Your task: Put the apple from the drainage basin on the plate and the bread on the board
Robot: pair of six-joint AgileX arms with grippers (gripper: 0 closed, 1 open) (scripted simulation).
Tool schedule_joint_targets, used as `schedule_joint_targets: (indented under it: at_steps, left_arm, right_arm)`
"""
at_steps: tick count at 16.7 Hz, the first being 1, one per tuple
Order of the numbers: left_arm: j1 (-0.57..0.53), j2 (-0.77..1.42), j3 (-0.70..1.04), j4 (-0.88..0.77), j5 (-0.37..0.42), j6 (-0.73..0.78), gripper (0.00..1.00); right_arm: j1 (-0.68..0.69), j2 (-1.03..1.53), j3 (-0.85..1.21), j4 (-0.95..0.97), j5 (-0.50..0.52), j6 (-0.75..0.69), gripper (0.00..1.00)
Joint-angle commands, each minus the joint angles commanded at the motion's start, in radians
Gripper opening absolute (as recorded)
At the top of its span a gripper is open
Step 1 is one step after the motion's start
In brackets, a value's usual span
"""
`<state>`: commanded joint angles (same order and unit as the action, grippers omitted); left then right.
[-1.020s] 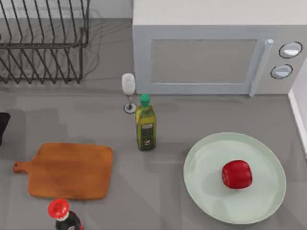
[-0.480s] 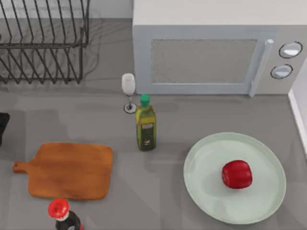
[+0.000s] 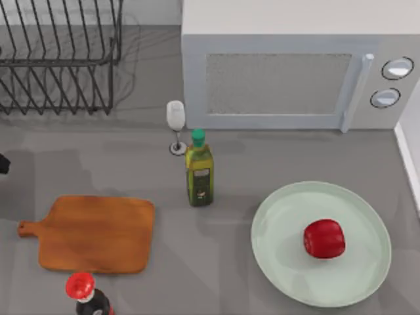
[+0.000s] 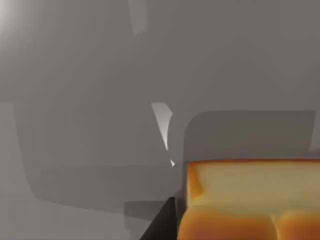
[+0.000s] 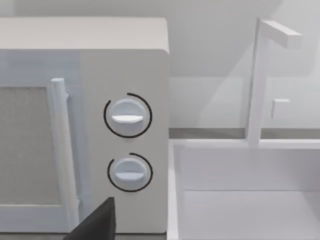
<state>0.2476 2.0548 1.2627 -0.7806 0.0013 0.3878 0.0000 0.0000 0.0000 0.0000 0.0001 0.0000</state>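
The apple [image 3: 324, 238] lies on the plate [image 3: 282, 262] (right part of the worktop [image 3: 230, 177]). The board [image 3: 92, 233] is bare. My left gripper holds the bread [image 4: 250, 200] close under its camera.

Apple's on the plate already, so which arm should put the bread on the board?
Left, probably. The bread sits right under the left wrist camera, and the board lies on the table's left side. The right wrist camera faces the microwave, away from both.
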Motion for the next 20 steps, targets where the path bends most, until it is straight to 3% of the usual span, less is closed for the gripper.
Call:
schedule_joint_targets:
  at_steps: [2,12,20]
  left_arm:
    - [0.000,0.000,0.000,0.000,0.000,0.000,0.00]
    - [-0.002,-0.034,0.026,-0.030,0.009,-0.003,0.00]
    - [-0.004,-0.121,0.211,-0.335,0.009,-0.005,0.00]
  right_arm:
    - [0.000,0.000,0.000,0.000,0.000,0.000,1.00]
    - [0.000,0.000,0.000,0.000,0.000,0.000,1.00]
    - [0.000,0.000,0.000,0.000,0.000,0.000,1.00]
